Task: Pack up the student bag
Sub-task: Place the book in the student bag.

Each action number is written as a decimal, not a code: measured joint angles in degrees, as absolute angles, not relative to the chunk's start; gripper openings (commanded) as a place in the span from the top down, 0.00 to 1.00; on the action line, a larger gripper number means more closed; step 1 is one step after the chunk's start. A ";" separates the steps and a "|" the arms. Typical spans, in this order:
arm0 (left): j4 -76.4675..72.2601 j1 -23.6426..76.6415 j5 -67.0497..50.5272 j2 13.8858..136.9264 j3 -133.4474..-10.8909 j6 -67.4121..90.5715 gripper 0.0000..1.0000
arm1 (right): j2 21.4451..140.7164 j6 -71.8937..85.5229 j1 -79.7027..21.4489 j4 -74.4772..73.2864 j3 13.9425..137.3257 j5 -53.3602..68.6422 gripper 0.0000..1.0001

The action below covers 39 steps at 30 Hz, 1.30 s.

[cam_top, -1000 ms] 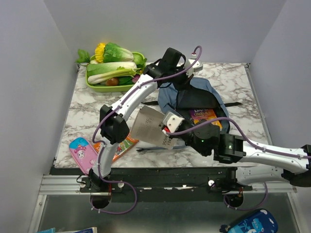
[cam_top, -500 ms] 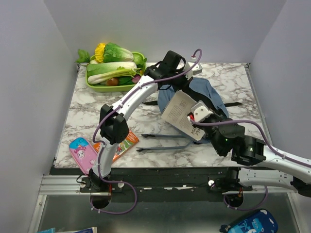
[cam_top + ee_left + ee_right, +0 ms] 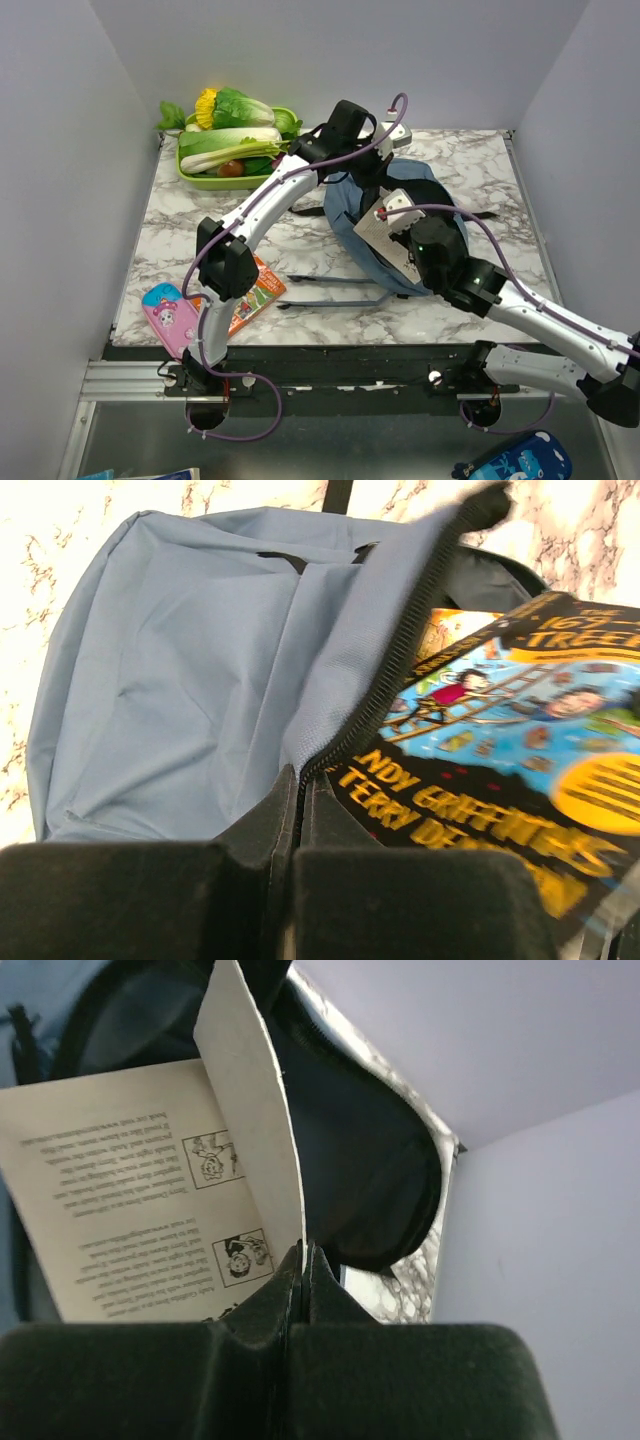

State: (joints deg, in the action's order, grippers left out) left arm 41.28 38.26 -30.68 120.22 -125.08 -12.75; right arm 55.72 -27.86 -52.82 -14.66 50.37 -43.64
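Note:
The student bag [image 3: 342, 212], dusty blue with a dark lining, lies at the middle of the table with its mouth held open. My left gripper [image 3: 372, 168] is shut on the bag's zipper edge [image 3: 360, 710] and keeps that flap lifted. My right gripper [image 3: 400, 232] is shut on a thin book [image 3: 383, 228], gripping one leaf of it [image 3: 250, 1110]. The book is tilted into the bag's mouth. Its blue and black cover with yellow letters [image 3: 500, 770] shows in the left wrist view, beside the flap. Behind it the dark inside of the bag [image 3: 370, 1160] shows.
A green tray of vegetables [image 3: 230, 150] stands at the back left. A pink pencil case [image 3: 172, 318] and an orange book [image 3: 250, 295] lie at the front left. The bag's straps [image 3: 330, 290] trail toward the front edge. A blue printed pouch [image 3: 515, 460] lies below the table.
My right arm has swung the book from the table's front middle down and to the right, into the bag's mouth. The left gripper has kept its hold on the flap.

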 measured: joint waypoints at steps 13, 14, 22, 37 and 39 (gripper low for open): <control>41.10 38.37 -33.06 120.05 -124.03 -11.46 1.00 | 70.87 -18.94 -45.28 -15.42 48.80 -37.67 0.35; 41.12 38.37 -33.30 119.98 -124.03 -11.40 1.00 | 71.40 -17.93 -45.25 -15.66 48.82 -37.04 0.31; 41.25 38.54 -34.28 119.04 -124.03 -11.35 1.00 | 67.88 -11.88 -45.15 -16.49 48.84 -29.56 0.34; 41.45 38.63 -34.63 119.04 -123.90 -11.55 1.00 | 50.35 -0.58 -35.40 -5.87 44.53 -18.39 0.67; 41.45 38.63 -34.65 119.04 -123.85 -11.55 1.00 | 49.67 0.45 -34.92 -5.43 43.86 -13.26 0.57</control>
State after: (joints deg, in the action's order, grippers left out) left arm 41.45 38.63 -34.65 119.04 -123.85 -11.55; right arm 49.67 0.45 -34.92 -5.43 43.86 -13.26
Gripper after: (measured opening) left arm 0.021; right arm 0.307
